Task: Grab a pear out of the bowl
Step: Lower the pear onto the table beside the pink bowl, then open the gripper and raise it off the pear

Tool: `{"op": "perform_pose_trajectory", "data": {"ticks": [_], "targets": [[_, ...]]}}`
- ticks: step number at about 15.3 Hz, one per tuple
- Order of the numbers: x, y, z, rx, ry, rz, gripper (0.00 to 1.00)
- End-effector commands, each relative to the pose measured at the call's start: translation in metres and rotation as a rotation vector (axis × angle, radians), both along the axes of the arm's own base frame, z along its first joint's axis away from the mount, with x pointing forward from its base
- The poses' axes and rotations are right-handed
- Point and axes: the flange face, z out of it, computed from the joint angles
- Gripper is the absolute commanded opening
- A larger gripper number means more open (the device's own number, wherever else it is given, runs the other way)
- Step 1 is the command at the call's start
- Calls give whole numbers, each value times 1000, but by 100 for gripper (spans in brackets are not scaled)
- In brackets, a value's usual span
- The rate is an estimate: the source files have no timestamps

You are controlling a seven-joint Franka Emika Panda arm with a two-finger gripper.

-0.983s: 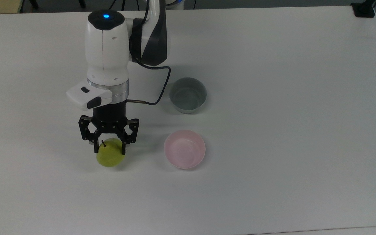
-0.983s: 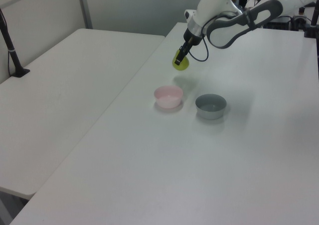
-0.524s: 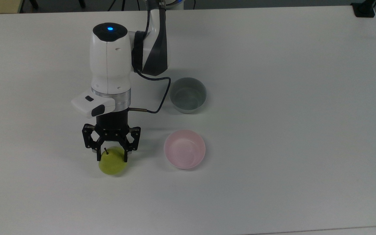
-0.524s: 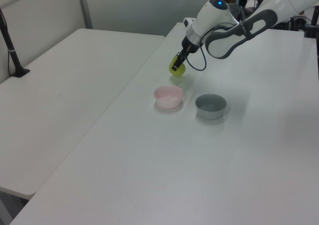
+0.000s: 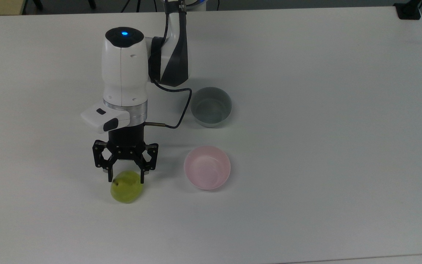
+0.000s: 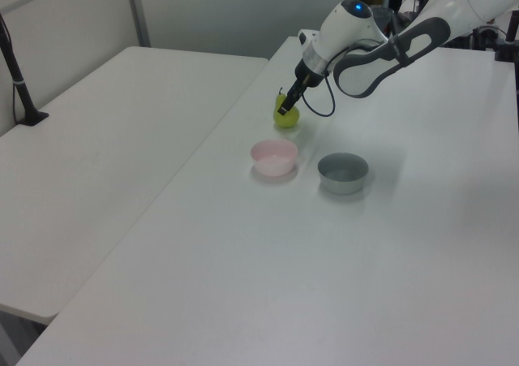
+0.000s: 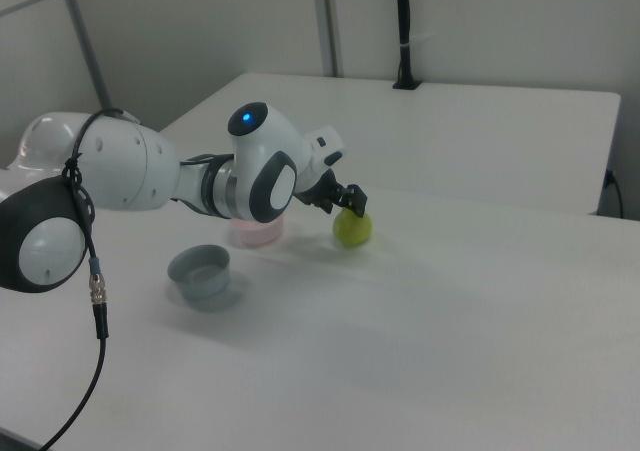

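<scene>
The pear [image 5: 126, 191] lies on the white table [image 5: 306, 110], outside both bowls. In the top view it is yellow-green and its stem end points to about 10 o'clock. The gripper [image 5: 125, 178] stands just over the upper part of the fruit. Its two black fingers reach down at the two sides of the pear's top, one at 10 o'clock from the fruit's middle and one at 2 o'clock. The fingers are spread a little wider than the fruit, so the hand looks open and it does not lift the pear. I cannot tell if a fingertip is touching the skin.

In the left view the pear [image 6: 285, 117] sits on the table with the gripper [image 6: 284, 106] at its top. In the right view the pear [image 7: 352, 228] rests on the table and the gripper [image 7: 350, 201] is at 12 o'clock from it, very close.

The pink bowl [image 5: 207, 167] is at 3 o'clock from the pear in the top view, near but clearly apart, and nothing lies inside it. The grey-blue bowl [image 5: 211, 106] is at 12 o'clock from the pink bowl, also with nothing in it. The white arm [image 5: 125, 69] goes from the gripper toward 12 o'clock, and a black cable [image 5: 181, 106] hangs from it beside the grey-blue bowl.
</scene>
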Motion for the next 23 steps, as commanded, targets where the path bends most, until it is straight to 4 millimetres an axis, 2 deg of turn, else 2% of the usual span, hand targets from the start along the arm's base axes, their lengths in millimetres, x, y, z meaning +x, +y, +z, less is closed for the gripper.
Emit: {"op": "perform_pose_trajectory", "data": {"ticks": [1, 5, 9, 10, 12, 17, 19, 20, 21, 23], "targets": [[-1, 3, 3, -17, -20, 23, 77], [-1, 4, 4, -15, -22, 22, 77], [-2, 3, 25, 5, -46, -1, 77], [-2, 5, 37, 22, -63, -23, 79], [-3, 6, 49, 35, -71, -43, 80], [-15, 15, 87, 40, 13, -50, 83], [-22, 27, 106, 38, 63, -44, 86], [-28, 33, 117, 37, 90, -40, 93], [-38, 34, 134, 34, 135, -47, 96], [-51, 39, 155, 35, 191, -53, 99]]}}
